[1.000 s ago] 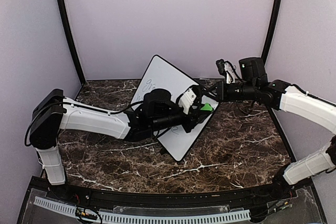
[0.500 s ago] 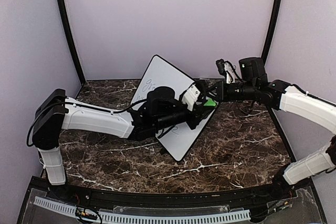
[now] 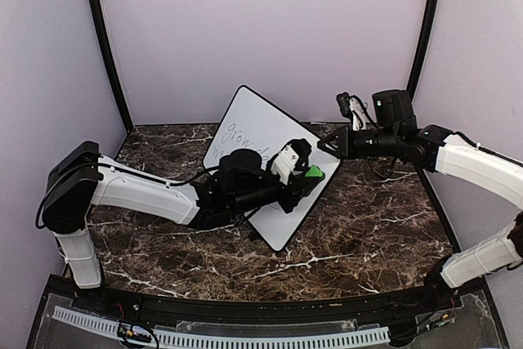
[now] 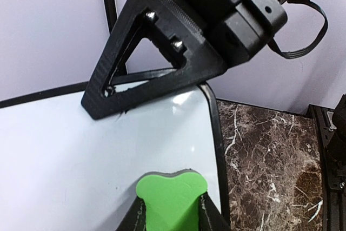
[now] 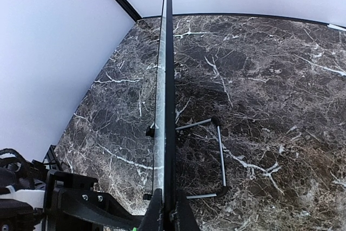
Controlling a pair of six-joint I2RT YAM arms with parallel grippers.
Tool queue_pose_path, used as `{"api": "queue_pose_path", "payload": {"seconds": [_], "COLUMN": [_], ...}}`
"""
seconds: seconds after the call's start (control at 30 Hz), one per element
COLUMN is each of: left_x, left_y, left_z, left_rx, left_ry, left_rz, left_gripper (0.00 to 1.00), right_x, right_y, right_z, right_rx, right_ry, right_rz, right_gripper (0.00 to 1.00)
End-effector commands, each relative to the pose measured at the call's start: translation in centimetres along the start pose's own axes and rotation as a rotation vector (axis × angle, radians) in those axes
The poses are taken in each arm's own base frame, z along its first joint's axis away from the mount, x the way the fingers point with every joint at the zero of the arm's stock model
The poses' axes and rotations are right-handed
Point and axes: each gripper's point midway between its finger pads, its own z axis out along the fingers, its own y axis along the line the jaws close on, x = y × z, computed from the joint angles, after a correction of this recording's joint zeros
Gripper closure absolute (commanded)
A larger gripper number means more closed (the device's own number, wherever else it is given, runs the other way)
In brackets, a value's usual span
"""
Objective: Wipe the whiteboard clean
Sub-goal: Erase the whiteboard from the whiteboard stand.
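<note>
Left claw holds eraser on whiteboard; right claw grips edge.

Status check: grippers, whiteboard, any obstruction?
Left gripper shut on green eraser, at the whiteboard near its right corner. Right gripper shut on that corner's edge. Marker words unwiped upper left. No obstruction seen.

You've got bright, even, soft light in all three views, and nothing's dim. From the top camera, the whiteboard only throws a faint, fuzzy shadow on the table. On your left wrist camera there's a pale glare patch near the top right corner of the board, which shades grey-blue toward 9 o'clock. The eraser at 6 o'clock is evenly lit. The right wrist view is sharp, but the table's far edge bows between 12 and 2 o'clock.
</note>
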Motion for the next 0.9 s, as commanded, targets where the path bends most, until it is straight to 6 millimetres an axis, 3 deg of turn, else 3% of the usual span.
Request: {"api": "queue_pose_path", "payload": {"seconds": [0.0, 0.1, 0.23, 0.37, 0.47, 0.57, 0.7, 0.77, 0.87], "left_x": [6.0, 5.2, 2.2, -0.1, -0.8, -1.9, -2.8, -2.2, -0.6], "left_y": [1.9, 2.0, 2.4, 4.8, 8.7, 12.1, 18.1, 22.0, 24.9], "left_z": [-1.0, -0.6, 0.4, 0.7, -0.5, -2.7, -6.1, -8.0, -9.5], "left_rx": [-0.064, -0.057, -0.050, -0.073, -0.129, -0.184, -0.301, -0.365, -0.397], "left_ry": [0.180, 0.166, 0.110, 0.074, 0.056, 0.041, 0.016, 0.009, 0.009], "left_rz": [-0.020, -0.012, -0.003, -0.051, -0.119, -0.140, -0.150, -0.167, -0.204], "left_gripper": [1.00, 1.00, 1.00, 1.00, 1.00, 1.00, 1.00, 1.00, 1.00], "right_x": [4.9, 4.8, 4.8, 4.9, 4.8, 4.6, 4.6, 4.6, 4.8], "right_y": [3.9, 4.0, 4.0, 3.9, 4.1, 4.5, 4.7, 4.7, 4.7], "right_z": [0.8, 0.9, 0.8, 0.6, 0.5, 0.4, 0.5, 0.6, 0.7], "right_rx": [-0.167, -0.170, -0.167, -0.164, -0.169, -0.186, -0.203, -0.208, -0.209], "right_ry": [0.179, 0.179, 0.179, 0.178, 0.180, 0.177, 0.179, 0.179, 0.183], "right_rz": [-0.024, -0.022, -0.023, -0.027, -0.036, -0.048, -0.055, -0.057, -0.057], "right_gripper": [1.00, 1.00, 1.00, 1.00, 1.00, 1.00, 1.00, 1.00, 1.00]}}
